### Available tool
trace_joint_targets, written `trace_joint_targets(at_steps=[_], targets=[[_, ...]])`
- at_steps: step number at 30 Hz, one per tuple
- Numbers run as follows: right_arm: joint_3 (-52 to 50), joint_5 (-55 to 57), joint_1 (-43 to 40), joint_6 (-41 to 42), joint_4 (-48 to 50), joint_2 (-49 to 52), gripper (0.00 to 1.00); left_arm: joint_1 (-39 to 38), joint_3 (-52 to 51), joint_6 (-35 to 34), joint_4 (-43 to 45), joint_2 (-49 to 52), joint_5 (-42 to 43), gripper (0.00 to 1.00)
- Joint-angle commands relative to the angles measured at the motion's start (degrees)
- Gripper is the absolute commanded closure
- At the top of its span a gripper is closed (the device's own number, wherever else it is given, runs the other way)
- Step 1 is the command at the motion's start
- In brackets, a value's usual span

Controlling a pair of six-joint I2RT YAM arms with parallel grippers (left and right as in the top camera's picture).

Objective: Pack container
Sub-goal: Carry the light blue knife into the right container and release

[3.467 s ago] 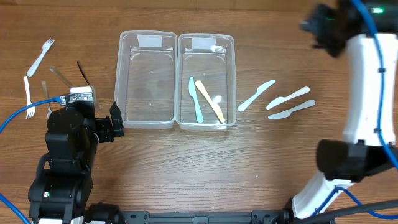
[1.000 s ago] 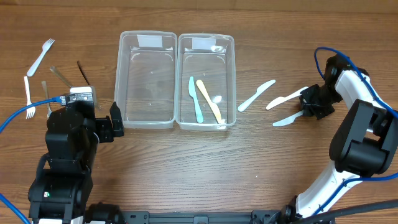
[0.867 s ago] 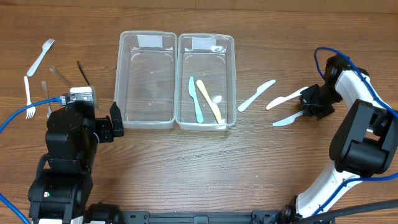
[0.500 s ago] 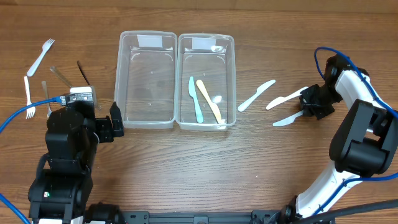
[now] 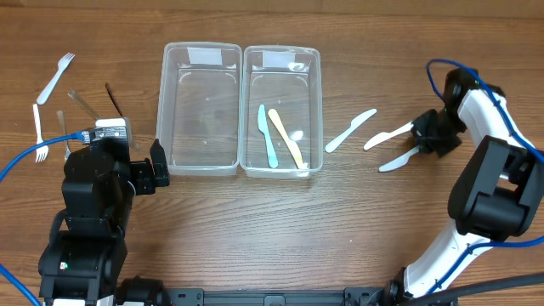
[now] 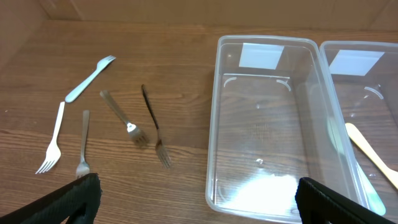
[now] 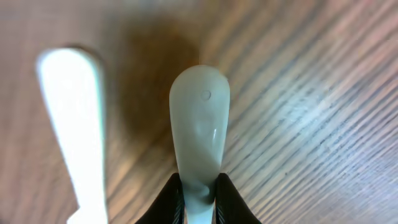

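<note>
Held knife: a pale, bluish-white plastic knife [image 7: 199, 134], smooth, with a rounded end and a small dimple near its tip.
Right jaws: the right gripper [image 7: 199, 193] was nearly closed and pinched this knife near its middle, so its length ran out on both sides of the two fingers.
Neighbour: a second white knife [image 7: 74, 124] lay just beside the held one, apart from the jaws; a pale blue knife [image 5: 350, 130] lay further out.
Left jaws: the left gripper [image 6: 199, 202] stood wide open and held nothing, with the empty container [image 6: 214, 124] just ahead.
Other container: the second container [image 5: 321, 110] stood against the first and held a teal knife [image 5: 268, 136] and a yellow knife [image 5: 287, 138], well apart from the right jaws.
Forks: several forks [image 6: 84, 84] lay scattered ahead of the left jaws.
Surface: a brown wooden table [image 5: 255, 229], with a shadow on the grain beside the held knife.
</note>
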Motion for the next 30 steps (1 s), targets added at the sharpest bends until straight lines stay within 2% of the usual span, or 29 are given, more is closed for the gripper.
trace_joint_targets(at_steps=[1, 6, 12, 17, 22, 26, 30], targets=[[7.1, 2.2, 3.7, -3.9, -1.4, -5.1, 0.96, 0.6, 1.5, -1.2, 0.6, 0.0, 0.7, 0.0], [14.9, 1.9, 11.5, -8.2, -5.4, -10.2, 0.96, 0.6, 1.5, -1.2, 0.6, 0.0, 0.7, 0.0], [25.7, 1.7, 26.8, -12.6, -8.3, -12.5, 0.96, 0.6, 1.5, -1.2, 0.6, 0.0, 0.7, 0.0], [25.4, 0.9, 38.4, -17.4, -4.8, -10.8, 0.96, 0.6, 1.5, -1.2, 0.6, 0.0, 0.7, 0.0], [25.4, -0.9, 43.0, -18.2, -5.2, -4.6, 0.96, 0.6, 1.5, -1.2, 0.6, 0.0, 0.7, 0.0], [25.4, -3.4, 43.5, -18.1, -5.4, 0.2, 0.96, 0.6, 1.5, -1.2, 0.6, 0.0, 0.7, 0.0], [25.5, -1.9, 43.5, -18.1, -4.7, 0.8, 0.96, 0.6, 1.5, -1.2, 0.6, 0.0, 0.7, 0.0]])
